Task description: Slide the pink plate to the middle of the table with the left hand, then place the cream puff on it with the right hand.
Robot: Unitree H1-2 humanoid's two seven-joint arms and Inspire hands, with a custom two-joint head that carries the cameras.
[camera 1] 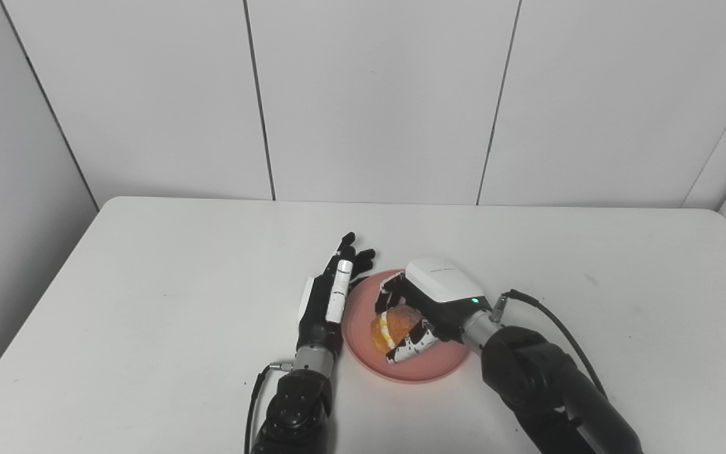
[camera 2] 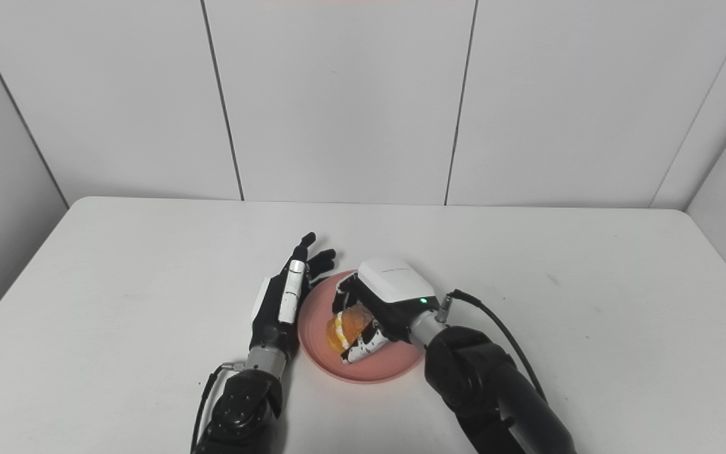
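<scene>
White shell and black fingers mark the right hand (camera 1: pixel 429 306), which is positioned over the pink plate (camera 1: pixel 429 369) with its fingers (camera 1: pixel 408 345) curled around the cream puff (camera 1: pixel 393 328). The puff is clasped between fingers and thumb, its orange-brown crust and pale cream filling exposed on the left side of the grip. Whether the puff is touching the plate surface or is held just above it cannot be told from either head view. A green light is seen on the wrist end of the hand's shell, and a black cable is looped from the wrist over the dark forearm, which is entered from the lower right.

The plate is placed near the middle of the white table (camera 1: pixel 149 302), slightly toward the near edge. The left hand (camera 1: pixel 328 296) is laid just beside the plate's left rim, fingers stretched forward and apart, nothing held; the fingertips (camera 1: pixel 347 239) are pointed toward the far wall. Contact between this hand and the rim is likely but not clear. Its forearm is entered from the bottom left of centre.

Pale wall panels (camera 1: pixel 375 94) are seen behind the table.
</scene>
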